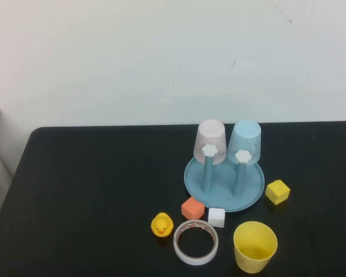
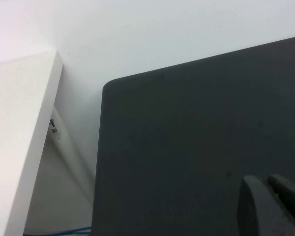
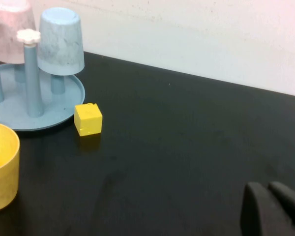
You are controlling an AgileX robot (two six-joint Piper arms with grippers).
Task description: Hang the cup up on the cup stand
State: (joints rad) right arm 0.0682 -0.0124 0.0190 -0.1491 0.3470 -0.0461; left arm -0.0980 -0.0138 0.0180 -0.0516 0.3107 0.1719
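On the black worktop [image 1: 92,190], the plain yellow tapered plastic cup [image 1: 255,246] stands upright near the round blue cup stand [image 1: 224,186], not yet hung or grasped. Left pincer [image 2: 271,202] and right pincer [image 3: 273,206] hover apart from it, fingers together, empty.

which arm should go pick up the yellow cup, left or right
Right, probably. The yellow cup stands upright on the table's right side, near the cup stand, and shows in the right wrist view. The right gripper is shut; the left gripper, also shut, faces only bare table.
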